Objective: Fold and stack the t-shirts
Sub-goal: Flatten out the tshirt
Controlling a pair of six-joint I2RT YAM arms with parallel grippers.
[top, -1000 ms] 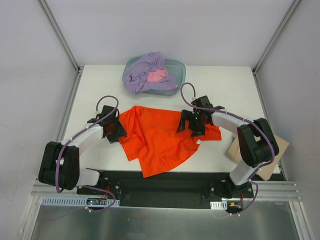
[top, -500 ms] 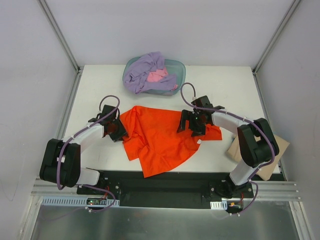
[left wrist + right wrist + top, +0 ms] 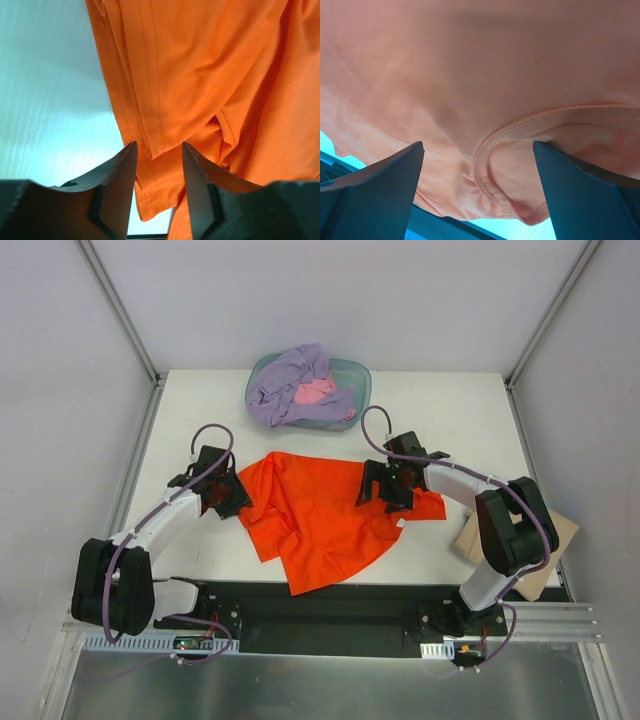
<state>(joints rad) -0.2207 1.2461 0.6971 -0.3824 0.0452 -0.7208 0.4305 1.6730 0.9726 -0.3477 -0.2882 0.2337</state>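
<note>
Your left tool [image 3: 224, 496]: nudged rearward along orange-red t-shirt [image 3: 320, 520] hem; jaws half open, hem between, ungripped. Right tool [image 3: 386, 488]: unmoved, wide open, empty. Folding not begun.

no readable text, no numbers

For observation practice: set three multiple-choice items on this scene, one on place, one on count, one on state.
1. Where is the lavender t-shirt? A in the teal tub; B on the floor; C over a chair.
2. How many t-shirts show? A one; B three; C five.
3. How do the right fingers stand? A wide apart; B shut on cloth; C shut on nothing.
Answers: A, it lies heaped in the tub; B, orange t-shirt, lavender, pink t-shirt; A, a broad gap shows.
</note>
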